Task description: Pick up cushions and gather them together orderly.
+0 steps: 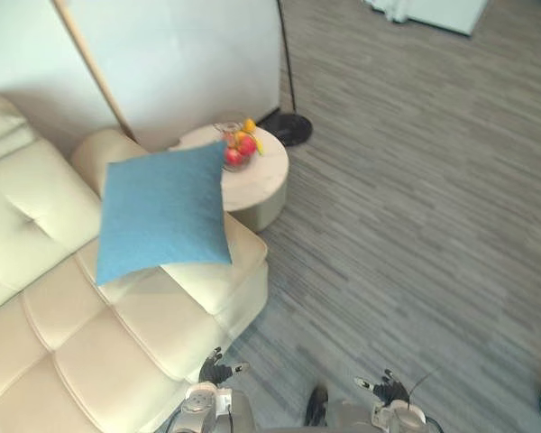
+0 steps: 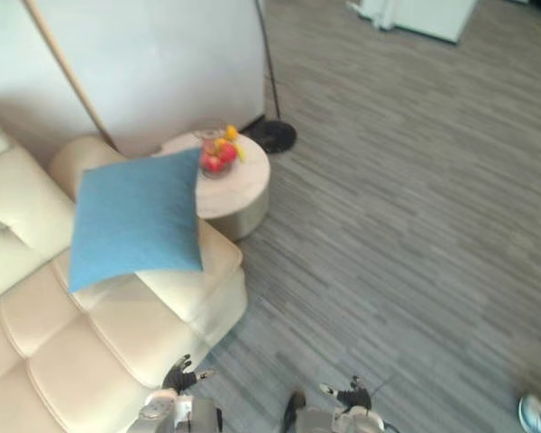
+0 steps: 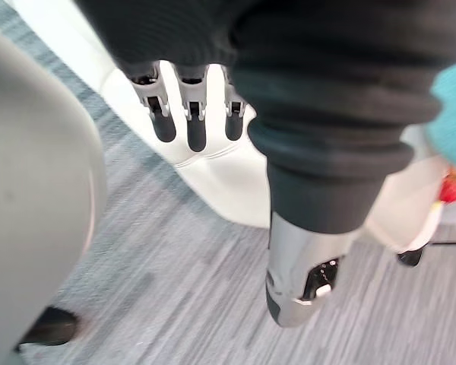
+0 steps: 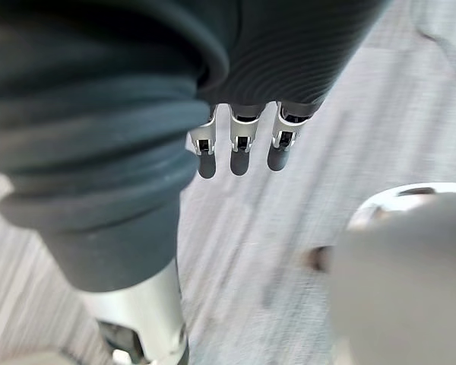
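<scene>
My left hand (image 1: 216,368) and right hand (image 1: 388,389) hang with fingers straight, empty, well apart from the blue cushion (image 1: 162,212) lying on the cream sofa (image 1: 63,334) armrest, its corner hiding part of the side table (image 1: 263,177).

blue cushion (image 1: 162,212): 1 | cream sofa (image 1: 72,343): 1 | round side table (image 1: 266,178): 1 | fruit bowl (image 1: 238,150): 1 | lamp base (image 1: 289,129): 1

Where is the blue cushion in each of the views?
Left eye view: blue cushion left of centre, on the sofa.
Right eye view: same, further left.
Left wrist view: a blue sliver at the edge, beside the red fruit.
Right wrist view: right hand over floor.
Landmark: red fruit on the round table.
</scene>
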You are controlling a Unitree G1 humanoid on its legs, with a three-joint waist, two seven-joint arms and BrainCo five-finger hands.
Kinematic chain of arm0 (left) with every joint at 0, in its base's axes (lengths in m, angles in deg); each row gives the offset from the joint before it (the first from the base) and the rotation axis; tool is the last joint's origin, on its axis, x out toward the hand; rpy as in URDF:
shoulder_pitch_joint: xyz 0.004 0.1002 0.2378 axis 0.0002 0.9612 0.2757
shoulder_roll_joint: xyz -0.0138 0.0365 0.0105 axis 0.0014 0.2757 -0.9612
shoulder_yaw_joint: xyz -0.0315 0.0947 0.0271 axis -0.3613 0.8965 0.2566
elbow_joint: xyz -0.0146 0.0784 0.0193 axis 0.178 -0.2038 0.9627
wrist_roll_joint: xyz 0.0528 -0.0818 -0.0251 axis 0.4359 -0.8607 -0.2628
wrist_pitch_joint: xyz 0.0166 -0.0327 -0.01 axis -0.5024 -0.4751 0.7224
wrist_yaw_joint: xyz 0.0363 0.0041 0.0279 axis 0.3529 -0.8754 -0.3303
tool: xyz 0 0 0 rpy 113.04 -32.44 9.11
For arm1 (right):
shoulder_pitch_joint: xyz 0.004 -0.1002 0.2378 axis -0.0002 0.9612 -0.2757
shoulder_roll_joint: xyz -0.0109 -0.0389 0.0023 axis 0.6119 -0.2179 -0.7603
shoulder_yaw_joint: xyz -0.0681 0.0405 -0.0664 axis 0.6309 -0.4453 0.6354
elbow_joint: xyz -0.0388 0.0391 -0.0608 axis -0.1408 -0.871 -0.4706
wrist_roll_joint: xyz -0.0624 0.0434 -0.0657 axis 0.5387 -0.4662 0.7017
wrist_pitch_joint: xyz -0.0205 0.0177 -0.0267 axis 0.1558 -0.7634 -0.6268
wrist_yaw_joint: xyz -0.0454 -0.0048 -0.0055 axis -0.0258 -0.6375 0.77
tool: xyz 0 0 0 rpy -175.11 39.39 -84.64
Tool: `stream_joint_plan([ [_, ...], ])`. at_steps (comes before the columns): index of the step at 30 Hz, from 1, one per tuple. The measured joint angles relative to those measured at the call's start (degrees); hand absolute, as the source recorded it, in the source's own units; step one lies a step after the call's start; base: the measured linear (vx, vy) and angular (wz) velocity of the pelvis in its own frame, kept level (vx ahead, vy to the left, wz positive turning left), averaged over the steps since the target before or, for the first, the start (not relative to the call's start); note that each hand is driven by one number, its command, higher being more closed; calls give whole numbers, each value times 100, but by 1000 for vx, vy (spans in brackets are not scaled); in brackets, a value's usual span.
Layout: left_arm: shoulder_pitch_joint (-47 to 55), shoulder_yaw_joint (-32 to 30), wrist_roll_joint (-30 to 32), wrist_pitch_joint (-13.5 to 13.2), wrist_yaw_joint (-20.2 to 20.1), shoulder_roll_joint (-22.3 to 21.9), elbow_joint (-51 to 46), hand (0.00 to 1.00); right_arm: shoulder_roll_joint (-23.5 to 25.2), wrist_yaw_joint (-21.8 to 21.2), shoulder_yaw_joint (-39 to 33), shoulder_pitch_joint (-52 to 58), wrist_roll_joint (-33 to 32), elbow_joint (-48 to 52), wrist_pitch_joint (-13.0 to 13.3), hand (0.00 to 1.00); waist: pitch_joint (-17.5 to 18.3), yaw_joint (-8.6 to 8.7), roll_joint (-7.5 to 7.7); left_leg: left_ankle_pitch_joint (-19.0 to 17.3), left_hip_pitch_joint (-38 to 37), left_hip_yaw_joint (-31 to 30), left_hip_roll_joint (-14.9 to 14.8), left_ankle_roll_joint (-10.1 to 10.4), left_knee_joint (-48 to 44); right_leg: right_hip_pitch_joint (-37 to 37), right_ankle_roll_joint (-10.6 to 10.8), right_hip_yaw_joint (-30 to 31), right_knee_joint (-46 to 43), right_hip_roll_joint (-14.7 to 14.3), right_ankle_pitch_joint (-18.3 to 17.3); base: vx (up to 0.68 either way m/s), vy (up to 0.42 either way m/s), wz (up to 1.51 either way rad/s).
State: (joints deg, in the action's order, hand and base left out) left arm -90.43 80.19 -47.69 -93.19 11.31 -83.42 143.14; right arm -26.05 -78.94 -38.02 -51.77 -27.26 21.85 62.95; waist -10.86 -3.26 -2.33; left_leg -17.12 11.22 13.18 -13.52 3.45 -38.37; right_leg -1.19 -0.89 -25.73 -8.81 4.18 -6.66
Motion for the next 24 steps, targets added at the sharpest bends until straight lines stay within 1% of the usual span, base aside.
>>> stream_joint_plan([
  [1, -53, 26, 5, -3, -1, 2, -4, 0, 5, 1, -12, -19, -8, 2, 9, 0, -3, 2, 22, 57, 137, 346, 27, -76, 541, -86, 25, -211, 87, 101, 2, 253, 19, 96],
  [2, -120, 87, 27, 18, 2, 0, 25, 0, 14, 3, -68, 16, -26, 2, 11, 0, -12, 19, 57, 257, 240, 835, 87, -101, 1223, -177, 90, -539, 131, 255, 3, 251, 47, 104],
  [3, -128, 112, 58, 18, 0, 1, 25, 0, 15, 5, -76, 32, -27, 1, 12, 0, -11, 22, 68, 361, 254, 993, 110, -112, 1423, -201, 128, -626, 133, 310, -8, 311, 113, 130],
  [4, -160, 281, 118, 22, 2, 8, 46, 0, 11, 14, -139, 75, -29, 2, 14, 0, 2, 35, 63, 886, 257, 1697, 107, -252, 1991, -320, 322, -921, 102, 430, -101, 163, 87, 96],
  [5, -159, 329, 120, 20, 4, 5, 59, 0, 10, 16, -176, 97, -29, 1, 13, 0, 13, 47, 43, 1134, 242, 1905, 88, -325, 2101, -386, 412, -1027, 85, 448, -156, 287, 184, 119],
  [6, -187, 432, 120, 19, 3, 40, 93, 0, 22, 20, -247, 171, -30, -10, 2, 0, 31, 68, 40, 1452, 204, 2035, 132, -547, 2157, -515, 582, -1140, 26, 495, -264, 282, 187, 83],
  [7, -208, 438, 116, 19, 3, 157, 105, 0, 152, 15, -214, 153, -32, 14, 0, 0, 96, 12, 267, 1418, 158, 1986, 374, -580, 2266, -556, 638, -1139, 10, 654, -238, 337, 234, 70],
  [8, -204, 438, 115, 21, 3, 209, 112, 0, 205, 11, -214, 133, -33, 20, 2, 0, 128, 11, 345, 1401, 148, 1964, 462, -597, 2317, -563, 647, -1137, -2, 709, -245, 269, 199, 53],
  [9, -205, 436, 114, 36, -2, 271, 125, 0, 285, -2, -214, 47, -30, 12, 5, 0, 134, 22, 482, 1302, 101, 1893, 623, -645, 2351, -586, 677, -1146, -208, 878, -263, 264, 217, 49],
  [10, -199, 440, 114, 62, -6, 292, 131, 0, 266, -12, -215, 4, -18, 20, 6, 0, 124, 30, 497, 1151, -33, 1815, 739, -688, 2327, -509, 716, -1108, -872, 1158, -288, 257, 214, 49],
  [11, -191, 444, 115, 76, -7, 280, 130, 0, 256, -14, -215, 4, -15, 19, 6, 0, 124, 35, 495, 1092, -89, 1765, 775, -698, 2320, -470, 719, -1088, -1149, 1266, -286, 246, 216, 45],
  [12, -172, 447, 114, 97, -10, 266, 129, 0, 253, -17, -214, 16, -12, 11, 2, 0, 128, 49, 505, 968, -229, 1679, 858, -707, 2321, -378, 755, -1013, -1795, 1515, -231, 224, 182, 50],
  [13, -136, 449, 116, 103, -11, 291, 126, 0, 256, -41, -160, 22, 14, 3, -6, 0, 140, 53, 524, 806, -397, 1490, 963, -708, 2301, -74, 705, -688, -2822, 1824, -197, 254, 166, 71],
  [14, -114, 465, 118, 109, -14, 332, 125, 0, 257, -68, -95, 24, 16, 6, -7, 0, 140, 87, 524, 775, -497, 1294, 1033, -707, 2325, 119, 700, -499, -3336, 1850, -385, 203, 92, 71],
  [15, -100, 493, 119, 109, -19, 358, 123, 0, 254, -69, -59, 25, 16, 6, -9, 0, 140, 105, 524, 768, -556, 1195, 1055, -700, 2367, 204, 723, -409, -3480, 1811, -523, 199, 55, 80],
  [16, -90, 505, 120, 109, -31, 400, 120, 0, 256, -70, -19, 41, 16, 6, -13, 0, 138, 136, 518, 765, -646, 1040, 1071, -692, 2426, 337, 745, -288, -3476, 1672, -735, 195, 26, 93],
  [17, -89, 537, 120, 110, -30, 448, 119, 0, 257, -70, -2, 52, 16, 7, -13, 0, 119, 146, 484, 762, -679, 832, 1104, -679, 2434, 468, 773, -188, -3187, 1502, -869, 190, 5, 93],
  [18, -81, 539, 120, 114, -30, 455, 120, 0, 254, -68, -3, 56, 14, 7, -12, 0, 122, 146, 491, 763, -688, 742, 1121, -676, 2437, 543, 777, -138, -3011, 1444, -907, 187, -45, 90],
  [19, -59, 540, 118, 115, -22, 449, 119, 0, 239, -65, -8, 58, 13, 5, -15, 0, 142, 146, 525, 772, -729, 562, 1137, -658, 2448, 668, 759, 20, -2578, 1297, -934, 177, -90, 90],
  [20, -54, 546, 119, 114, -14, 453, 116, 0, 239, -66, -3, 51, 10, 8, -14, 0, 130, 180, 474, 806, -734, 344, 1144, -587, 2461, 757, 753, 382, -1964, 1065, -895, 167, -109, 92],
  [21, -55, 547, 119, 110, -7, 457, 115, 0, 241, -67, -1, 51, 10, 9, -14, 0, 140, 205, 490, 821, -730, 263, 1150, -555, 2464, 780, 750, 543, -1711, 991, -819, 151, -146, 91],
  [22, -40, 581, 119, 103, 7, 482, 120, 0, 252, -65, -4, 56, 5, 7, -14, 0, 169, 219, 568, 841, -736, 132, 1235, -481, 2469, 828, 656, 852, -1199, 896, -410, 158, -240, 89],
  [23, -45, 673, 119, 106, 7, 544, 141, 0, 229, -66, -23, 65, 2, -17, -16, 0, 195, 273, 666, 814, -743, -40, 1340, -406, 2473, 792, 628, 986, -969, 924, -101, 128, -211, 71],
  [24, -31, 678, 120, 102, 7, 512, 131, 0, 199, -61, -58, 52, -3, -29, -23, 0, 220, 252, 611, 833, -756, -75, 1294, -360, 2490, 778, 607, 950, -945, 900, -86, 122, -196, 39],
])
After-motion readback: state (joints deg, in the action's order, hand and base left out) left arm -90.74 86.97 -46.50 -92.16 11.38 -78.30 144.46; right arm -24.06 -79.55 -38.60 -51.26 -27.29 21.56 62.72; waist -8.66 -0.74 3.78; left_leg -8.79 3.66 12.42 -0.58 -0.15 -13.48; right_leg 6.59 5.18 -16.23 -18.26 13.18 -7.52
